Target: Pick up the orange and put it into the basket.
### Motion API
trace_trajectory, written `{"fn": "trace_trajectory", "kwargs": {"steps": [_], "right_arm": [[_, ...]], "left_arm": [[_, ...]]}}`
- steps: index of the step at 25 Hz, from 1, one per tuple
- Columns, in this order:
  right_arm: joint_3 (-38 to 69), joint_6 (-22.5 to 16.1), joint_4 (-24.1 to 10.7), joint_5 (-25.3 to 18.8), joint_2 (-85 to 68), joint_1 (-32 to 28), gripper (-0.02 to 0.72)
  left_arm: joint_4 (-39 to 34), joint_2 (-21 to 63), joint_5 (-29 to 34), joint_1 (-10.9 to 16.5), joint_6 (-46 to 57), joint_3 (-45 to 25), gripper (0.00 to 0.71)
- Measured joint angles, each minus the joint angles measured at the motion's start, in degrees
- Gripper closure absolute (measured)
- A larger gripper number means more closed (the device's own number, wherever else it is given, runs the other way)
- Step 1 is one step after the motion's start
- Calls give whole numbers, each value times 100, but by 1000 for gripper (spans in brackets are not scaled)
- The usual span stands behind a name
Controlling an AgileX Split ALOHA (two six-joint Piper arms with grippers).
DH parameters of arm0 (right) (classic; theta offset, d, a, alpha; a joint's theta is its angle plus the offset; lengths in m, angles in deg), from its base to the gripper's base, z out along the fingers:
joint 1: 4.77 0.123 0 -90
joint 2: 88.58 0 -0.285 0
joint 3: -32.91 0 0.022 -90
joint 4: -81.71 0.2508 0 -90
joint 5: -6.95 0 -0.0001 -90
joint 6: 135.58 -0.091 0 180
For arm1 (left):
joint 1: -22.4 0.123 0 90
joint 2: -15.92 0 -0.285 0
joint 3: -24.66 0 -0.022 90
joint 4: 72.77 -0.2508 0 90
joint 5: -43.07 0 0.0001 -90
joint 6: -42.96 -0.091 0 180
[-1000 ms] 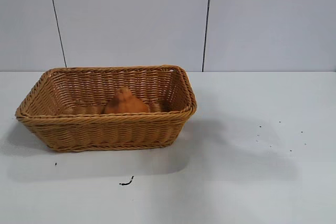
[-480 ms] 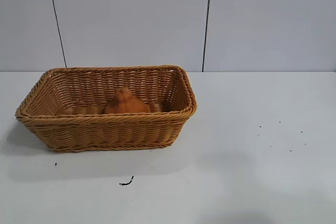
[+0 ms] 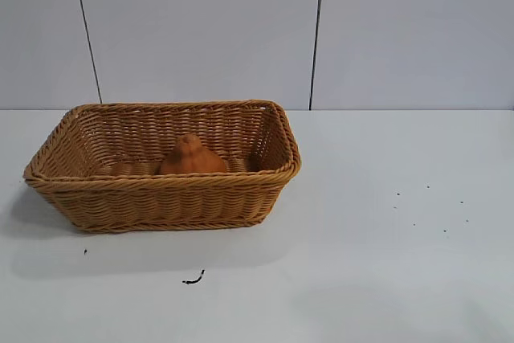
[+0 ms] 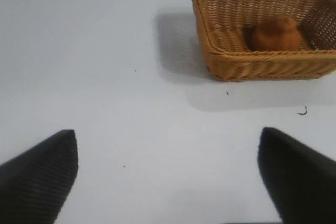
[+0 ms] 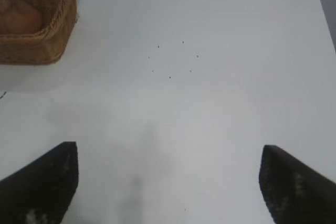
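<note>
Exterior view shows the orange resting in the basket, task apparently done, so both claws, left and right, hang released above the bench.

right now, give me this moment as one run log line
orange: inside basket | left gripper: open, empty, over table | right gripper: open, empty, over table | task: placed

Pale panelled wall, dark vertical seams; white table, few dark specks.
</note>
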Motion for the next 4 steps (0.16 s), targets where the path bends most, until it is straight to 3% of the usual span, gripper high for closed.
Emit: {"fn": "trace_trajectory", "kwargs": {"steps": [4], "right_arm": [[0,0,0,0,0,0,64]], "left_arm": [[0,0,0,0,0,0,44]]}}
